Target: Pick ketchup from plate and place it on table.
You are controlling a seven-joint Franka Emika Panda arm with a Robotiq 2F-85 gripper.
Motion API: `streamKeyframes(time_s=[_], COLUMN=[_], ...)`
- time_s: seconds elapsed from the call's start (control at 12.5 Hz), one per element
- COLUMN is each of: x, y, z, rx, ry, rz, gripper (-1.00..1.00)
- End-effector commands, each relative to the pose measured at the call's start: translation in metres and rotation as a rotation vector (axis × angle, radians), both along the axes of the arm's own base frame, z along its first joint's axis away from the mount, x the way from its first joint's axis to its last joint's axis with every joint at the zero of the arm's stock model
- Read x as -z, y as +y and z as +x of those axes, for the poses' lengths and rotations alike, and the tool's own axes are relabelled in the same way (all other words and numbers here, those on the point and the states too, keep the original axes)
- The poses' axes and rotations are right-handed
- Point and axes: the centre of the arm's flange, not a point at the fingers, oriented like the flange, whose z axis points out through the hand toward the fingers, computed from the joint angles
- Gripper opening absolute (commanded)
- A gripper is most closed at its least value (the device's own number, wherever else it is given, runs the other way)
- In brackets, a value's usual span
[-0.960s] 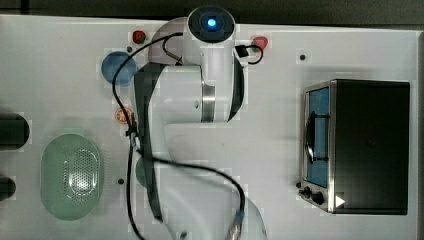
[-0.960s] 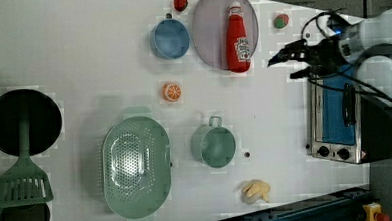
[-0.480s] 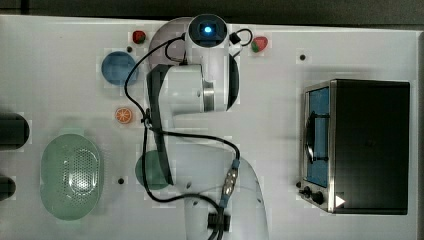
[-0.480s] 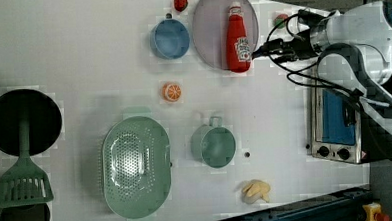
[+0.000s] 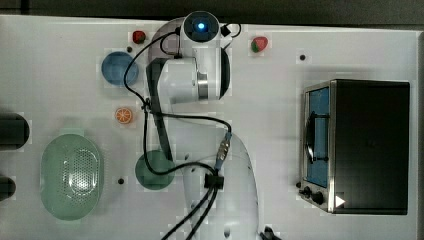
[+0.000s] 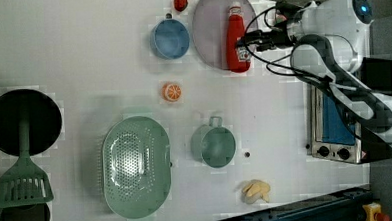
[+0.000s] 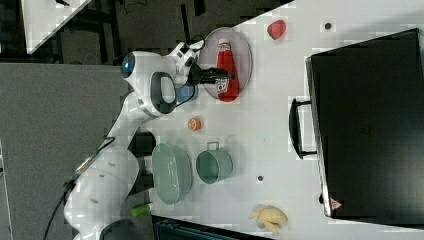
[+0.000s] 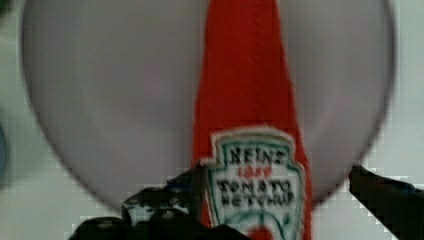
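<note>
The table (image 6: 81, 55) is white and crowded, and the plate (image 6: 210, 35) sits at its far edge, near the top of the left view, with a blue bowl (image 6: 170, 39) just beside it on the left view's left. The arm (image 6: 330, 29) reaches in from the left view's right, past the toaster oven (image 6: 334, 119).

The ketchup (image 6: 237, 38) lies flat on the plate, long axis running up and down the left view, cap toward the table's edge and base hanging just over the plate's near rim. Its label (image 8: 255, 185) faces up.

The gripper (image 6: 253, 38) is right over the bottle's lower body. In the wrist view its fingers (image 8: 385, 187) stand apart, one on each side of the label, holding nothing. They straddle the bottle across its width, so I'd judge the grasp is lined up. What remains is to settle lower around the body and close.
</note>
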Motion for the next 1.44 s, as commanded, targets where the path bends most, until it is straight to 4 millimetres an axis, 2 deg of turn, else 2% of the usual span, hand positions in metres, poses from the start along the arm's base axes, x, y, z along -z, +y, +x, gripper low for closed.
streamKeyframes(time_s=[0.08, 0.4, 0.48, 0.72, 0.96, 1.12, 1.28, 1.44], x=[0.002, 0.028, 0.033, 0.027, 0.019, -0.002, -0.044, -0.091], y=[0.009, 0.008, 0.008, 0.011, 0.009, 0.007, 0.003, -0.004], z=[0.019, 0.023, 0.023, 0.027, 0.031, 0.034, 0.036, 0.03], rx=[-0.073, -0.085, -0.085, -0.086, -0.083, -0.08, -0.063, -0.024], ry=[-0.049, -0.055, -0.056, -0.081, -0.094, -0.107, -0.108, -0.057], rz=[-0.013, -0.021, -0.02, -0.016, -0.017, -0.021, -0.028, -0.017], gripper=[1.0, 1.0, 0.93, 0.2, 0.15, 0.15, 0.15, 0.15])
